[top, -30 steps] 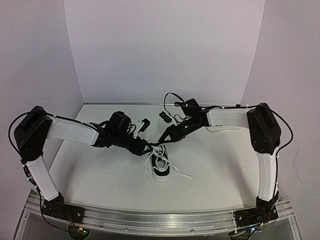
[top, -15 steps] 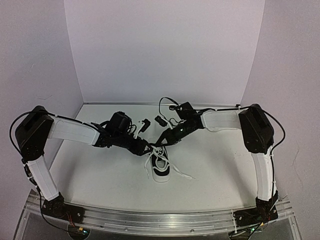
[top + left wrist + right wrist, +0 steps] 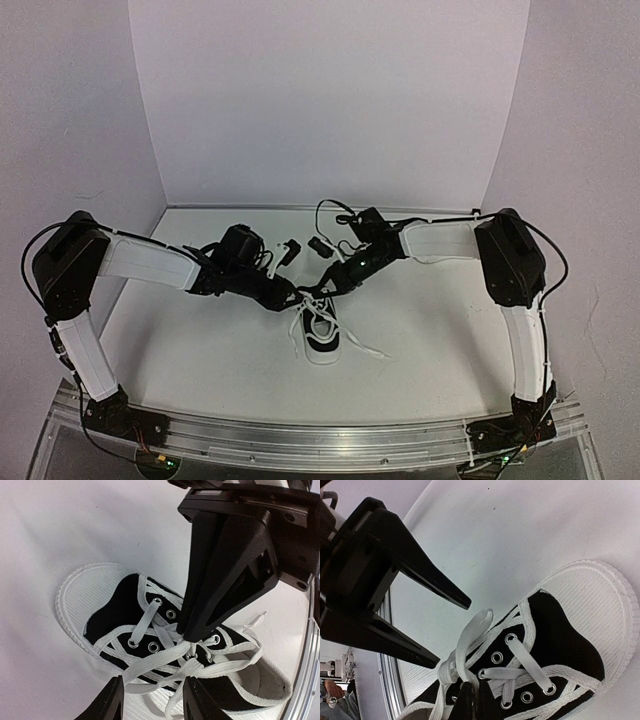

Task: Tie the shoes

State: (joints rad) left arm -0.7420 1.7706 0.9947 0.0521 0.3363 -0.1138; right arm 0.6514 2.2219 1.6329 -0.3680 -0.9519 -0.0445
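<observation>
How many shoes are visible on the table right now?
1. The black sneaker with white laces lies near the middle of the table. No second shoe shows in any view, though one may be hidden from these cameras.

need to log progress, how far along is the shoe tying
Done: the laces are threaded through the eyelets on the one shoe in view. In hand: the right gripper is shut on the laces at their crossing, the left gripper open astride them. Left: no bow yet; lace ends trail loose.
</observation>
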